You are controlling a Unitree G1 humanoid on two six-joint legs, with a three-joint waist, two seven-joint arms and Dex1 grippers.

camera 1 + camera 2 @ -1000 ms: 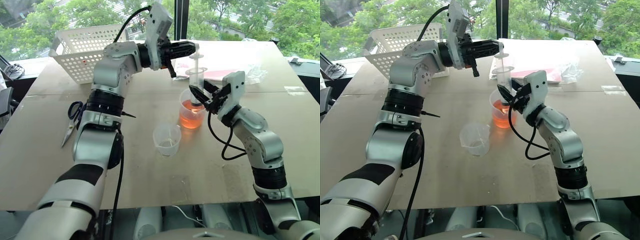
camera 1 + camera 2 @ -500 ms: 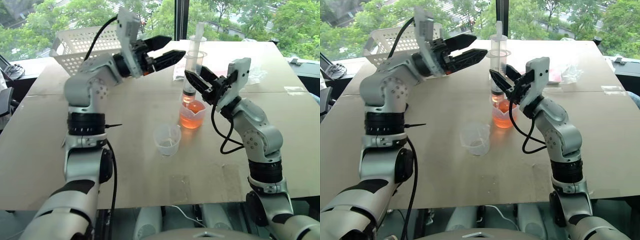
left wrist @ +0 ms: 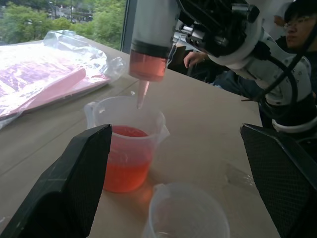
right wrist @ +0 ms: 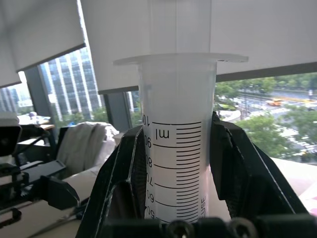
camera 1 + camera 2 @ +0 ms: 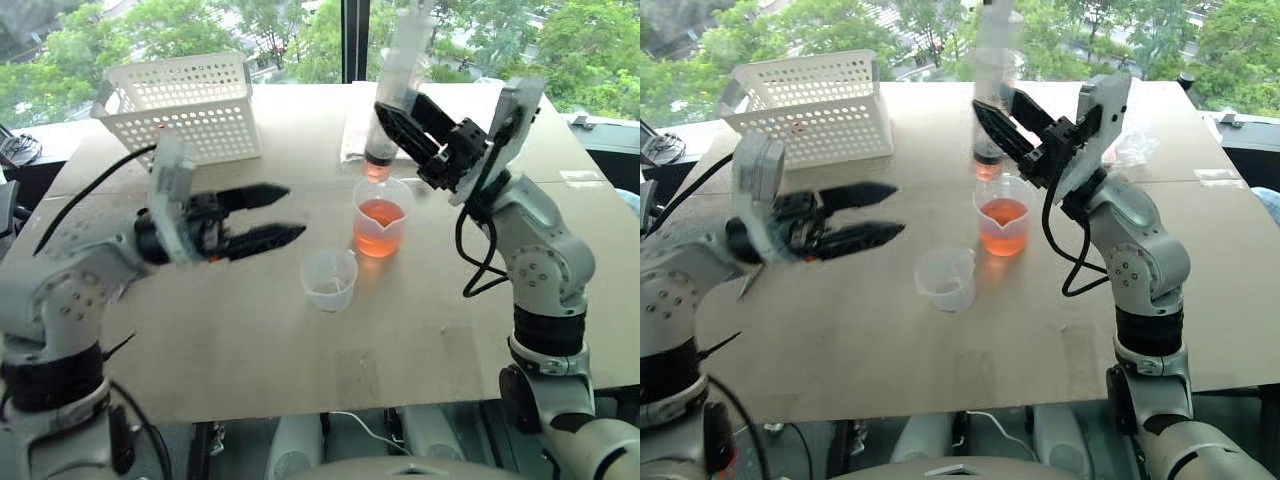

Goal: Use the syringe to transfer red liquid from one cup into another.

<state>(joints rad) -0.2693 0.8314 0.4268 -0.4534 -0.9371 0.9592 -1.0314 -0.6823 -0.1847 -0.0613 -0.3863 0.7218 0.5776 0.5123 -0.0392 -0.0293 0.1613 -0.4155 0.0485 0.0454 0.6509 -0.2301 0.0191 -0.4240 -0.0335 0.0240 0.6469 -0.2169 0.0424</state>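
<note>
Right claw (image 5: 400, 125) grips the syringe (image 5: 392, 100) mid-barrel, a stiff, slick, light tube; left claw (image 5: 268, 215) hangs wide, empty

Daylight enters through the windows (image 5: 300, 30) across the top of my head views; the scene is bright and evenly lit. The worktop (image 5: 300, 340) shows only soft, faint shadows and no hard glare. The left tool (image 5: 262, 212) and its arm are smeared by motion blur at frame left. The syringe (image 5: 398, 80) is blurred at upper centre. In my left wrist view, the near fingers (image 3: 69, 183) are dark and out of focus. My right wrist view is backlit, and the syringe scale reads sharply.
</note>
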